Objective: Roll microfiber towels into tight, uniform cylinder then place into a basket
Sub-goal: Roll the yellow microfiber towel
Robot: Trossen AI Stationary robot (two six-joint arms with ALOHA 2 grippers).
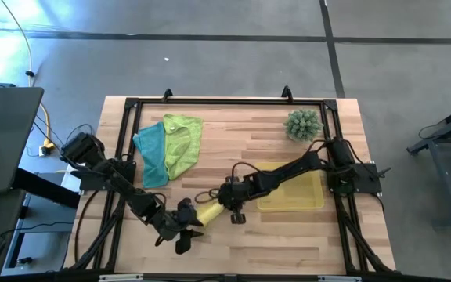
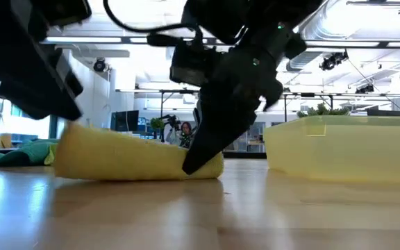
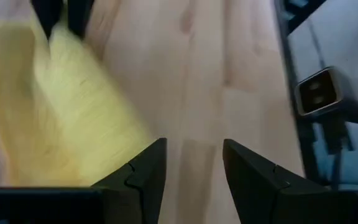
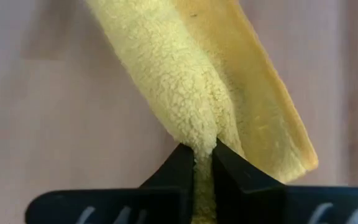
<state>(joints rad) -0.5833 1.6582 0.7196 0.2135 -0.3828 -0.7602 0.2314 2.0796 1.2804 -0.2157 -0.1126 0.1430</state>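
Observation:
The yellow towel [image 1: 208,211] lies rolled up on the table near its front edge, and also shows in the low view [image 2: 130,158]. My right gripper [image 4: 204,163] is shut on it at the end nearer the basket [image 1: 292,190]. My left gripper [image 3: 194,171] is open at the roll's other end, with one finger [image 3: 145,171] right beside the cloth [image 3: 61,112]. The teal towel [image 1: 151,153] and the lime green towel [image 1: 183,141] lie crumpled together at the far left. My right gripper pinches a raised fold of the yellow towel [image 4: 201,138] between its two fingers, near the roll's end toward the basket. The fingers slant down onto it from above [image 2: 201,149]. The roll lies on the table. My left gripper: I cannot tell whether its finger touches the roll.
The translucent yellow basket [image 2: 346,149] stands on the table's right half, close to the roll. A spiky green plant [image 1: 303,125] sits at the far right. A black frame [image 1: 210,100] runs around the tabletop.

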